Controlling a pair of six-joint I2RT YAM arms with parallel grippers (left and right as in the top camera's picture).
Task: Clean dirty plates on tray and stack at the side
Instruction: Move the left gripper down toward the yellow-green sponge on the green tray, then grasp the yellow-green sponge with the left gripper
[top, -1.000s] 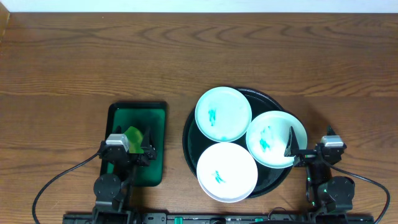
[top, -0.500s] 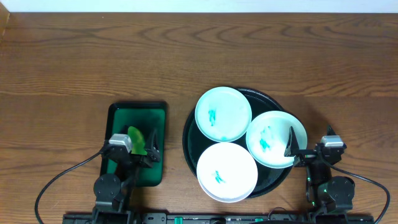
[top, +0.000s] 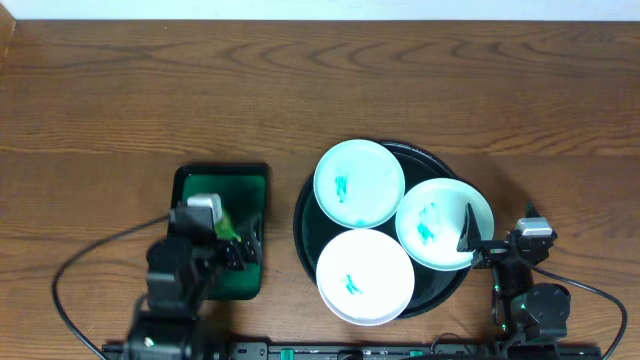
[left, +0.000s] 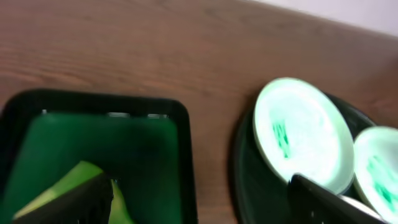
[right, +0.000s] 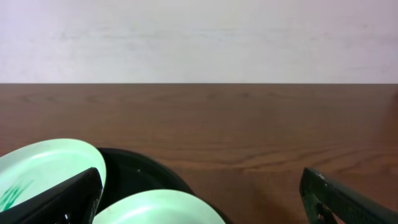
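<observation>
Black tray holds three marked plates, green tray a green cloth; left hand and right hand released.

In the blurred left wrist view, the yellow-green object and the tray run off the bottom edge.

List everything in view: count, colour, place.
plates: three, white to pale mint with teal marks, on the black tray
black tray: one, glossy black, round, right of centre on the table
green tray: one, dark green, rectangular, left of the black tray
yellow-green item: one, in the green tray; kind unclear
table: one, brown wood
left pincer: one, black, open, over the green tray
right pincer: one, black, open, at the black tray's right edge
</observation>
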